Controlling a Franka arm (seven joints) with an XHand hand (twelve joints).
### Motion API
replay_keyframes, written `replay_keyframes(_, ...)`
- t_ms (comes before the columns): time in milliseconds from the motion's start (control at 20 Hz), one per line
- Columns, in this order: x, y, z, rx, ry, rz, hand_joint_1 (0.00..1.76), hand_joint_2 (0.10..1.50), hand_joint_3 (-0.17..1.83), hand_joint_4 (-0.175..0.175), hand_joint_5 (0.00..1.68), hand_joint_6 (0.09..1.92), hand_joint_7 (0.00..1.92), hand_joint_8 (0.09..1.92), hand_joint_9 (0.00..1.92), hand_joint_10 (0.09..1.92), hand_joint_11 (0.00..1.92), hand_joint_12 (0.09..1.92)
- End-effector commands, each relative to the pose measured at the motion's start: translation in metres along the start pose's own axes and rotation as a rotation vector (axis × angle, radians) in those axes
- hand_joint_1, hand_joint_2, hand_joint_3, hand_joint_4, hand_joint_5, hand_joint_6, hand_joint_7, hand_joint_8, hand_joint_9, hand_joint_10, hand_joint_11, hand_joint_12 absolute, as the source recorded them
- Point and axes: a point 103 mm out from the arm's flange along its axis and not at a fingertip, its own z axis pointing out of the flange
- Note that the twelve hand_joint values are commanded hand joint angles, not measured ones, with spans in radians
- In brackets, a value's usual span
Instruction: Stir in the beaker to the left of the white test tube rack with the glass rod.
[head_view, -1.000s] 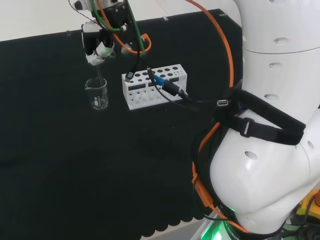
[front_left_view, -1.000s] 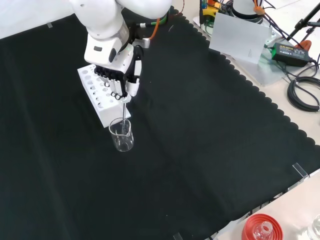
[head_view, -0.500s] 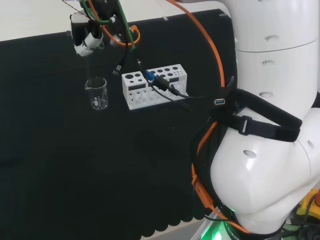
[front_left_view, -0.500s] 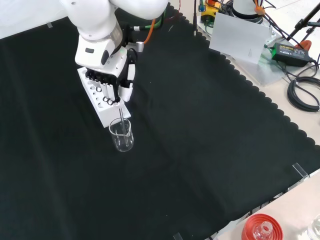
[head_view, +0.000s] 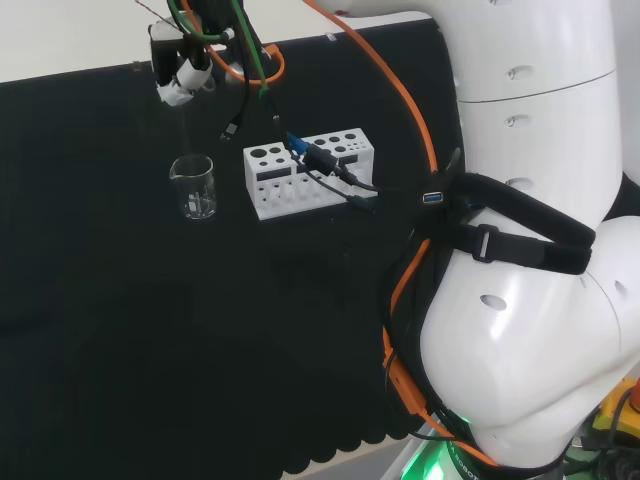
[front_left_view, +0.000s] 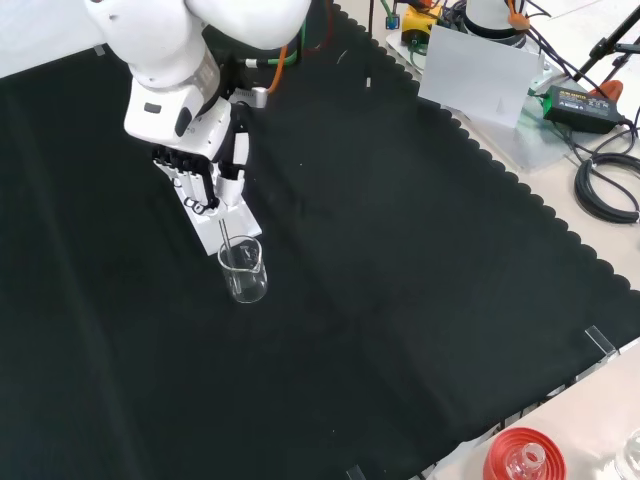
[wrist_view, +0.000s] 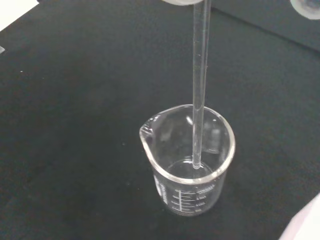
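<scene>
A clear glass beaker (head_view: 193, 187) stands upright on the black cloth, to the left of the white test tube rack (head_view: 310, 172) in the head view. The hand (head_view: 184, 72) hangs well above the beaker, its fingers curled round the top of a thin glass rod (wrist_view: 200, 90). The rod points straight down, and in the wrist view its tip sits deep inside the beaker (wrist_view: 187, 165). In the front view the hand (front_left_view: 200, 170) covers most of the rack (front_left_view: 238, 222), with the rod (front_left_view: 226, 238) reaching down to the beaker (front_left_view: 243, 270).
The arm's white links (head_view: 530, 250) take up the head view's right, with orange and black cables trailing over the rack. A red ribbed stand (front_left_view: 520, 458) sits off the cloth's near corner. Cables and a grey panel (front_left_view: 480, 72) lie beyond the cloth's scalloped edge.
The hand has moved a little sideways, with the rod still deep in the beaker. Beaker and rack have stayed put.
</scene>
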Motion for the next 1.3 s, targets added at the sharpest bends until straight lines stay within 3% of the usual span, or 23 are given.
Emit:
replay_keyframes(50, -0.01, -0.028, -0.002, 0.011, -0.008, 0.035, 1.33, 1.06, -0.17, -0.175, 1.28, 0.35, 1.39, 0.55, 1.81, 0.26, 1.67, 0.46)
replay_keyframes(300, -0.001, -0.031, -0.002, 0.004, 0.003, 0.023, 1.33, 1.06, -0.17, -0.175, 1.28, 0.35, 1.39, 0.55, 1.81, 0.26, 1.67, 0.46)
replay_keyframes(450, 0.022, -0.03, -0.004, -0.006, -0.024, 0.018, 1.33, 1.06, -0.17, -0.175, 1.28, 0.35, 1.39, 0.55, 1.81, 0.26, 1.67, 0.46)
replay_keyframes(650, 0.031, -0.018, -0.002, 0.0, 0.006, -0.002, 1.33, 1.06, -0.17, -0.175, 1.28, 0.35, 1.39, 0.55, 1.81, 0.26, 1.67, 0.46)
replay_keyframes(950, 0.012, 0.0, -0.007, -0.001, 0.014, -0.008, 1.33, 1.06, -0.17, -0.175, 1.28, 0.35, 1.39, 0.55, 1.81, 0.26, 1.67, 0.47)
replay_keyframes(1300, -0.016, 0.0, -0.018, -0.013, 0.013, 0.019, 1.33, 1.06, -0.17, -0.175, 1.28, 0.35, 1.39, 0.55, 1.81, 0.26, 1.67, 0.47)
